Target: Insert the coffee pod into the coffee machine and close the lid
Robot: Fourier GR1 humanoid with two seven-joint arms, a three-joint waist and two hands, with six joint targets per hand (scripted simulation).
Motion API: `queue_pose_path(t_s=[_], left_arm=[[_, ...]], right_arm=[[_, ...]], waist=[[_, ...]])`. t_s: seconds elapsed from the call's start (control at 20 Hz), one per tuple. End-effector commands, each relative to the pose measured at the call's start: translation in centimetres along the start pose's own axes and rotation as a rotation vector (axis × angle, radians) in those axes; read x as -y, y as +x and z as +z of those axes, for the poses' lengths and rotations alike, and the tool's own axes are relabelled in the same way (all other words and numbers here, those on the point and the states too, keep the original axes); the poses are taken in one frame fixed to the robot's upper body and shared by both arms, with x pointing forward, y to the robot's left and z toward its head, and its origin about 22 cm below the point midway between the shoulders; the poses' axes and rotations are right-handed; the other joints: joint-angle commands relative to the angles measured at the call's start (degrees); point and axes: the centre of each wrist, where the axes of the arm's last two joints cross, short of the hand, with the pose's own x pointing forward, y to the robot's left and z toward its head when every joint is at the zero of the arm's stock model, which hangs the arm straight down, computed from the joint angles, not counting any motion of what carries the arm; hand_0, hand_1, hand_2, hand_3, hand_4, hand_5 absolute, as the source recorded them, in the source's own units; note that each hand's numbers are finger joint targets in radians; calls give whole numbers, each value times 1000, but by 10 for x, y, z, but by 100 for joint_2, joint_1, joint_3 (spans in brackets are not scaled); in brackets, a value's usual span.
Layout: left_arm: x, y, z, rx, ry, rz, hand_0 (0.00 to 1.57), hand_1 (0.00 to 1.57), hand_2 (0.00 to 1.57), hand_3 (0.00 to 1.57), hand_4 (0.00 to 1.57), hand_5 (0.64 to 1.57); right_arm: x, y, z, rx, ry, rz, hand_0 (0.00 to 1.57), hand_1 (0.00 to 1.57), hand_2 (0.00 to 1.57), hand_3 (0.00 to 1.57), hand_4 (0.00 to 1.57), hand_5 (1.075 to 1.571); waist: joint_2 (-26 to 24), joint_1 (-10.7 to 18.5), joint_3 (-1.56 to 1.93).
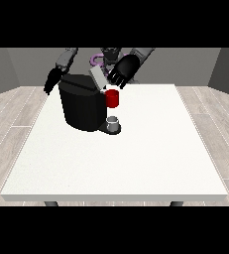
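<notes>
1. Nearest the camera: the white table's (116,163) front half, bare right up to its front edge; open room also along the view's right side.
2. Farther back, left of middle: black coffee machine (82,103), its grey lid (98,78) tilted up.
3. On the machine's base: a grey thing (113,123), perhaps the pod or a cup, cannot tell which.
4. Above it: a red thing at the machine (113,98).
5. At the view's right: hand (123,70) just right of the lid, fingers curled downward above the red thing.
6. At the view's left: hand (51,82) hanging beside the machine, pointing down, fingers straight, holding nothing.
</notes>
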Motion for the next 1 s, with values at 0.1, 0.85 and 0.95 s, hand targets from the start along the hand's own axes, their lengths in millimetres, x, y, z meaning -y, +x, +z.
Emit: queue_pose_path(t_s=[0.1, 0.85, 0.95], left_arm=[[-3, -4, 1, -6, -18, -7, 1195, 1195, 1260, 1229, 464, 1571], [-27, -4, 6, 16, 67, -41, 1204, 1204, 1255, 1198, 411, 1571], [-30, -4, 6, 11, 63, -25, 1227, 1227, 1258, 1198, 406, 1571]], right_arm=[[19, 4, -8, 7, -22, -4, 0, 0, 0, 0, 161, 1571], [-2, 13, -8, 50, -18, -2, 0, 0, 0, 0, 0, 1571], [-1, 7, -3, 44, -6, -17, 0, 0, 0, 0, 0, 1571]], waist=[[98, 20, 1], [521, -120, -1], [378, -220, 0]])
